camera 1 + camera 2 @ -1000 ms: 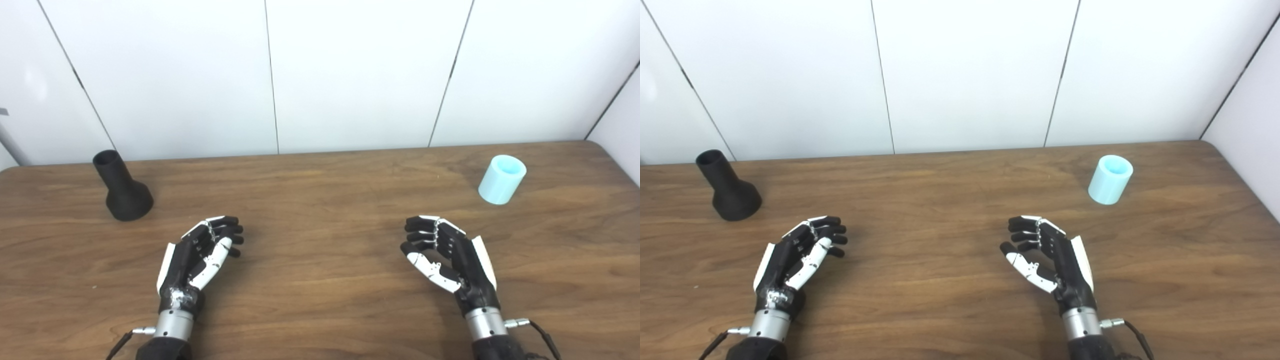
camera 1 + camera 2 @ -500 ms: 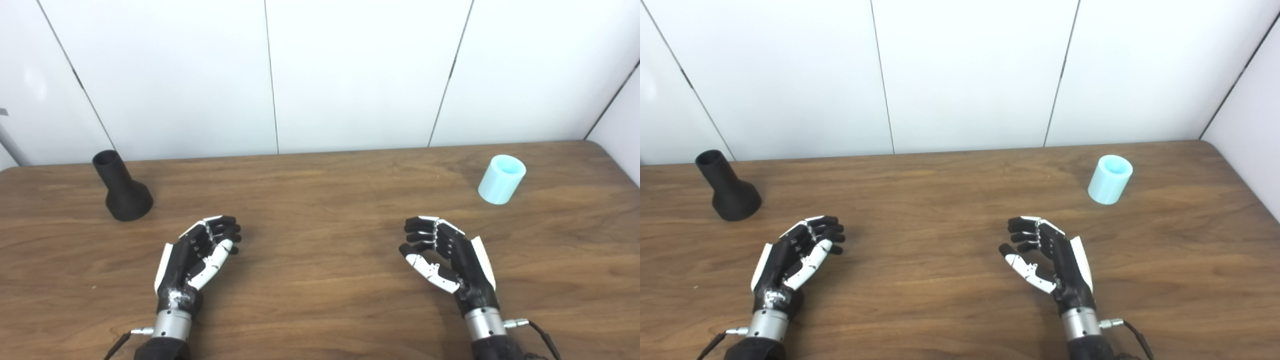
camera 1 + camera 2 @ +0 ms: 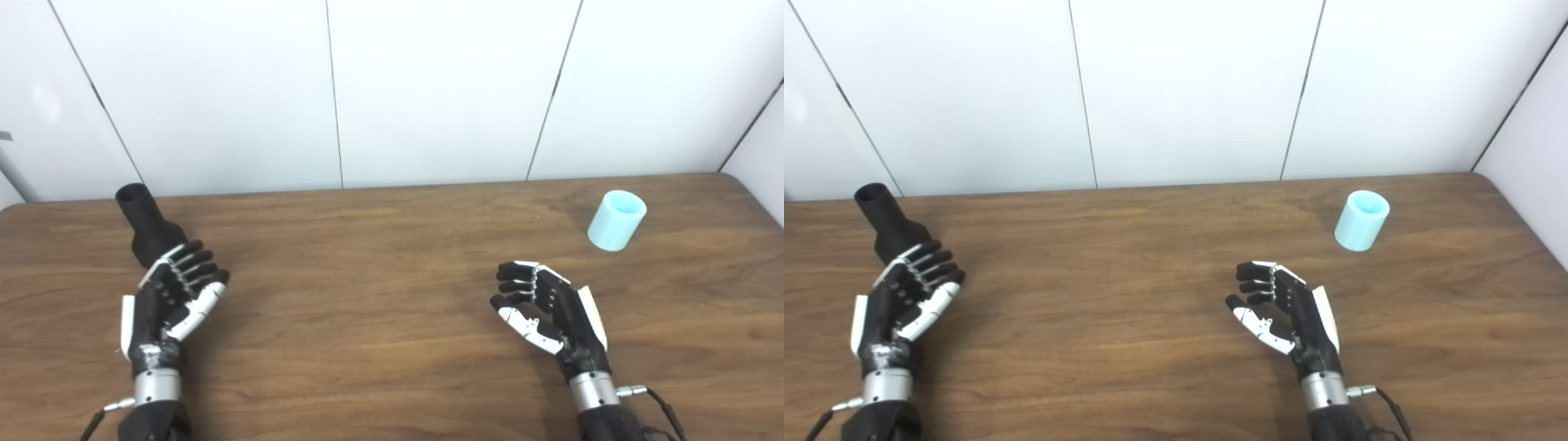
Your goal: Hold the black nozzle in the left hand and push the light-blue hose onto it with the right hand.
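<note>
The black nozzle (image 3: 145, 220) stands upright on its wide base at the far left of the wooden table (image 3: 380, 245), narrow mouth up. My left hand (image 3: 168, 297) hovers just in front of it, open, fingers stretched out and overlapping the nozzle's base in the picture; contact cannot be told. The light-blue hose (image 3: 616, 220), a short upright tube, stands at the far right. My right hand (image 3: 548, 306) is open with fingers loosely curled, palm facing inward, well short of the hose and to its left.
White wall panels (image 3: 429, 92) rise right behind the table's far edge. The right wall (image 3: 1537, 159) closes in near the table's rounded far-right corner. Bare wood lies between the two hands.
My left hand has swung left and forward toward the nozzle, its fingers spreading straighter. The right hand has hardly moved. Nozzle and hose stay in place.
</note>
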`<action>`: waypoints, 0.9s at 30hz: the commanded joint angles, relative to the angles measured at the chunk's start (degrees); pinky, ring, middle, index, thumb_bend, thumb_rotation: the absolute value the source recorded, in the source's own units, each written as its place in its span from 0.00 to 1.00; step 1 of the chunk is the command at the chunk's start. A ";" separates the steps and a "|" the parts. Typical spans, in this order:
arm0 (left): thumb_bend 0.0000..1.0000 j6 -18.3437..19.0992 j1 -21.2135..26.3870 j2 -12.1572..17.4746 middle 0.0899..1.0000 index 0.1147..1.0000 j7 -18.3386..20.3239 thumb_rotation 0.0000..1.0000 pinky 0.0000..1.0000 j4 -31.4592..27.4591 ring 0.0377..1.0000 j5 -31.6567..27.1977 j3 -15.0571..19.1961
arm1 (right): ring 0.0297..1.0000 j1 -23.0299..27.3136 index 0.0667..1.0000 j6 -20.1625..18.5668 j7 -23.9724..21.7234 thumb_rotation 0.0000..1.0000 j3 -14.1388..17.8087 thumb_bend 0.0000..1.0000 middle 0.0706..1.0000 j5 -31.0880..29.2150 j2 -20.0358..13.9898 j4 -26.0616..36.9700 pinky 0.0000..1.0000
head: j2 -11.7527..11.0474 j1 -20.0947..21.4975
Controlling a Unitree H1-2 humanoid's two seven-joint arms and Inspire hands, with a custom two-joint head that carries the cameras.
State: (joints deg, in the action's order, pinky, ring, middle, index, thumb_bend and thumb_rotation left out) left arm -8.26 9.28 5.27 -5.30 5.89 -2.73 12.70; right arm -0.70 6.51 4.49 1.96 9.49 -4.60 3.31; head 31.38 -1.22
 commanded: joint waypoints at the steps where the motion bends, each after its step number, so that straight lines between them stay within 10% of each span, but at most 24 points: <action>1: 0.73 -1.00 -0.35 -0.22 0.62 0.62 -2.67 0.10 0.57 0.08 0.60 2.47 0.39 | 0.63 0.91 0.62 2.31 0.11 0.28 0.66 0.28 0.64 -0.27 -1.11 -0.24 0.56 | -0.25 -1.64; 27: 0.72 7.10 3.39 -5.00 0.76 0.76 -17.52 0.00 0.64 -1.00 0.71 13.65 -0.09 | 0.69 2.80 0.66 5.58 -2.79 0.01 4.32 0.24 0.68 -7.40 -6.52 -6.23 0.65 | -2.66 -22.62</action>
State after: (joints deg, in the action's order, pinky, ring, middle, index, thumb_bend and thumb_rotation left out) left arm -0.65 10.58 0.23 -21.93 5.09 9.59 12.90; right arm 2.24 11.09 1.46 5.73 2.14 -10.55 -2.23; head 28.65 -23.90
